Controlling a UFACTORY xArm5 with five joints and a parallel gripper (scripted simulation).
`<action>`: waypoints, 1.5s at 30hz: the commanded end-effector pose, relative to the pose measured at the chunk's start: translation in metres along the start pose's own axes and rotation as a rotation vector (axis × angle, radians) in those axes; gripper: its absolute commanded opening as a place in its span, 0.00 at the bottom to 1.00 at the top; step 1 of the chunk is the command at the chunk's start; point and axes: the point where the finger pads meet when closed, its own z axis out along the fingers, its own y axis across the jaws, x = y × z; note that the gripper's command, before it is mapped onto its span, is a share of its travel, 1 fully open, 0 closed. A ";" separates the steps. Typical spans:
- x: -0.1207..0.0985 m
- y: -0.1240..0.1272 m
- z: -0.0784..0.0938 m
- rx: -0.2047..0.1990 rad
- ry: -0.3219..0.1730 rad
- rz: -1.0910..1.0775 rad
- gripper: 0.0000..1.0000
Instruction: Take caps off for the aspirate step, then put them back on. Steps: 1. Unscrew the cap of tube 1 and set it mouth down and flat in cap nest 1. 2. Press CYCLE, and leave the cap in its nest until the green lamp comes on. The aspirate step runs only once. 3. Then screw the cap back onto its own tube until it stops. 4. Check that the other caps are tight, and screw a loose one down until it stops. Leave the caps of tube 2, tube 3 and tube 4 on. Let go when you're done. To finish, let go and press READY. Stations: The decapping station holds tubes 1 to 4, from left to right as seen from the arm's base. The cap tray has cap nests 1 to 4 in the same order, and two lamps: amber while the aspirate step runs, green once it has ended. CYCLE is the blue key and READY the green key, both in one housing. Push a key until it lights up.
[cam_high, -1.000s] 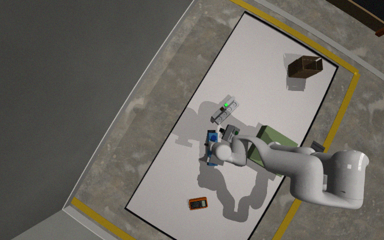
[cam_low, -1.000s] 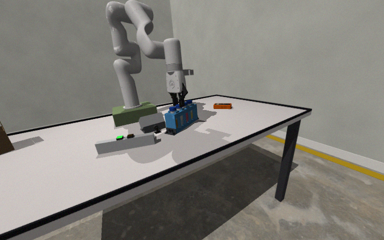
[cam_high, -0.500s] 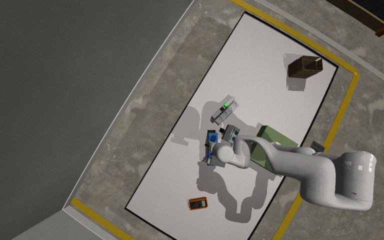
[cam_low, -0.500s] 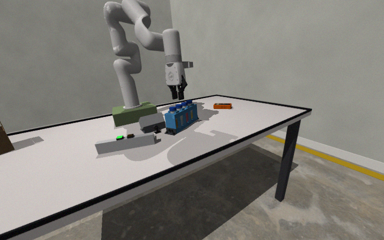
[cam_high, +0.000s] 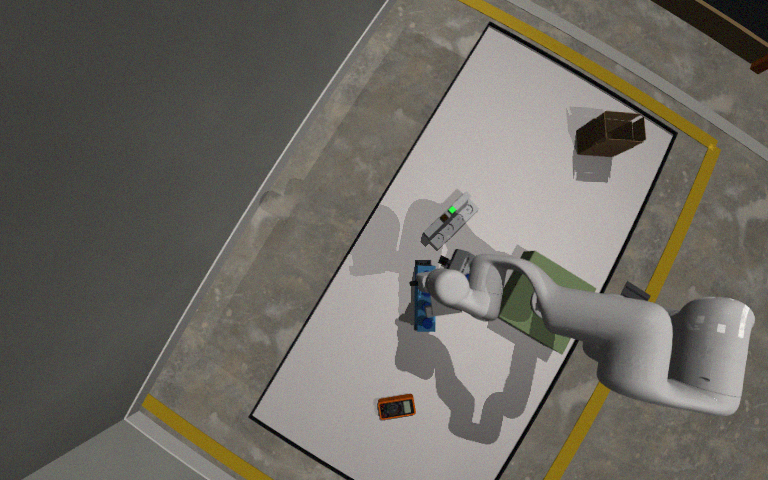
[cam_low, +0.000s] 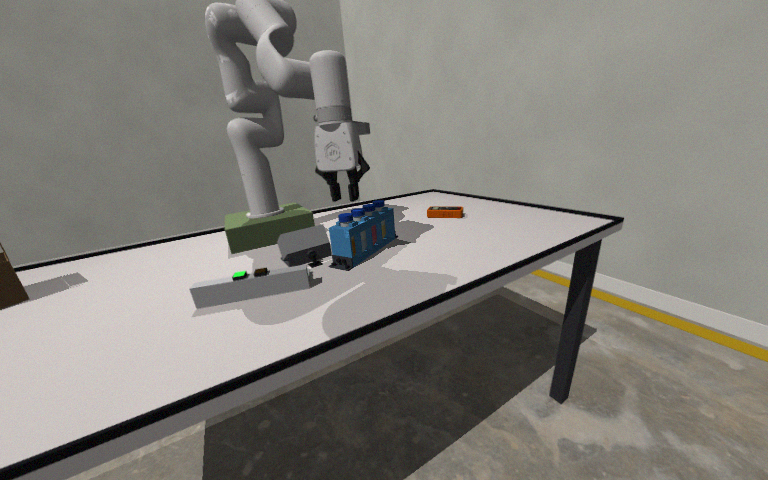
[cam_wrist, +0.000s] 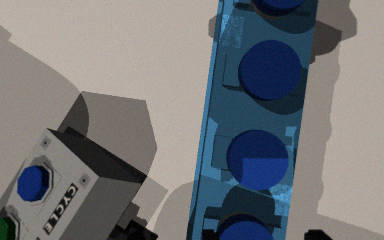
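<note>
On the white desk (cam_high: 509, 113), top view: the arm (cam_high: 566, 316) reaches from 4 o'clock over the blue tube rack (cam_high: 423, 316), hiding part of it. The cap tray (cam_high: 438, 233) lies at 12 o'clock of the rack with its green lamp (cam_high: 451, 210) lit, so the aspirate step looks finished. A brown box (cam_high: 608, 135) sits far off at 1 o'clock and an orange meter (cam_high: 396, 406) at 6 o'clock, both well apart from the work.

Exterior view: the gripper (cam_low: 344, 195) hangs above the rack (cam_low: 362, 240), touching nothing; jaws part open and empty. All four blue caps (cam_low: 362, 212) appear seated on their tubes. Nests look bare, though small here.

Wrist view: caps (cam_wrist: 270, 70) in a row on the rack; tightness cannot be judged. The key housing (cam_wrist: 75, 195) lies at 8 o'clock, blue CYCLE key (cam_wrist: 32, 183) unobstructed, green READY key (cam_wrist: 5, 229) just at the edge.

Judgement: recapping seems done; left are any cap checks and READY. Nothing blocks the way.
</note>
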 end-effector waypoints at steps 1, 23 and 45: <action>-0.009 0.001 -0.001 0.001 -0.009 -0.109 0.46; -0.009 0.001 0.034 0.001 -0.009 -0.109 0.46; -0.009 0.000 0.041 0.002 -0.009 -0.109 0.46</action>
